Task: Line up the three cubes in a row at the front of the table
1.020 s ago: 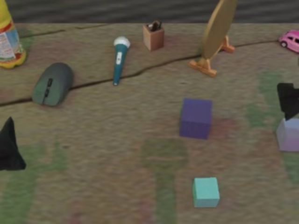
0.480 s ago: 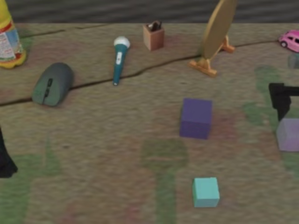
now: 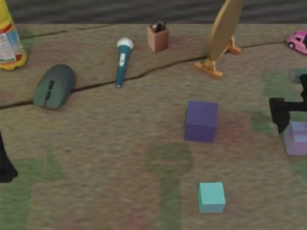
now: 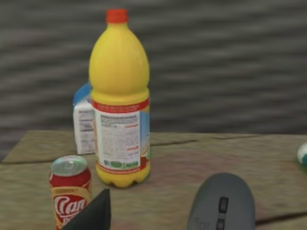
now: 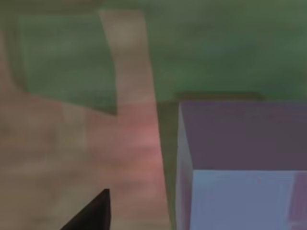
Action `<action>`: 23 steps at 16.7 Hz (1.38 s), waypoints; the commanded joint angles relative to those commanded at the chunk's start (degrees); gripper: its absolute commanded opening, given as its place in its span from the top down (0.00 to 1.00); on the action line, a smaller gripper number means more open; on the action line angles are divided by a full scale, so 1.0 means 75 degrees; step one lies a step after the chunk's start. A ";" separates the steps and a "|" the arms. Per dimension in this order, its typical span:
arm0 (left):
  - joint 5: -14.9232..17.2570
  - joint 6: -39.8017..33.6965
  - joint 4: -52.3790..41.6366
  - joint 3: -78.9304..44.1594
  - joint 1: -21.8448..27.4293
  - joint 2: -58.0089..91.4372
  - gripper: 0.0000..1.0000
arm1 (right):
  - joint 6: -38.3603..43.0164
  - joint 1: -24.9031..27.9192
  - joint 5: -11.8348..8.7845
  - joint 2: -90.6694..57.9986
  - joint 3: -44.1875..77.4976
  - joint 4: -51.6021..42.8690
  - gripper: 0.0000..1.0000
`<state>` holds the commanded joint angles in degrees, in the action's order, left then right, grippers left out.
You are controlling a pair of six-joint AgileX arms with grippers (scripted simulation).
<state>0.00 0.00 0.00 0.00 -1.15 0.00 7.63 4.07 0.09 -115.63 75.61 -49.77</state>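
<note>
Shifted since a second ago: right gripper (image 3: 288, 112), jaw state unclear, now at 11 o'clock of lilac cube (image 3: 296, 138), table's right edge; left gripper (image 3: 4, 163) parked. Wrist: cube (image 5: 240, 165) close below. Approaching; next, straddle, clamp.

A tall yellow bottle (image 4: 120, 103) with a red cap stands upright on the bench (image 4: 192, 163), its white label ringed in red. Just behind it, partly hidden, is a white and blue carton (image 4: 84, 122). Nearer the camera stands a red drinks can (image 4: 70, 189) with a silver top (the lettering is too blurred to read). A grey computer mouse (image 4: 221, 203) lies beside them. One dark pointed tip of the left arm's fingers (image 4: 93, 215) shows near the can. A dark ribbed wall (image 4: 230, 62) rises behind the bench.
</note>
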 joint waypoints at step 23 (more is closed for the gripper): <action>0.0000 0.0000 0.0000 0.0000 0.0000 0.0000 0.00 | 0.0026 0.0017 0.0004 -0.0579 -0.0662 0.1213 1.00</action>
<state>0.00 0.00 0.00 0.00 -1.15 0.00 7.82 4.20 0.12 -119.97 70.65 -40.67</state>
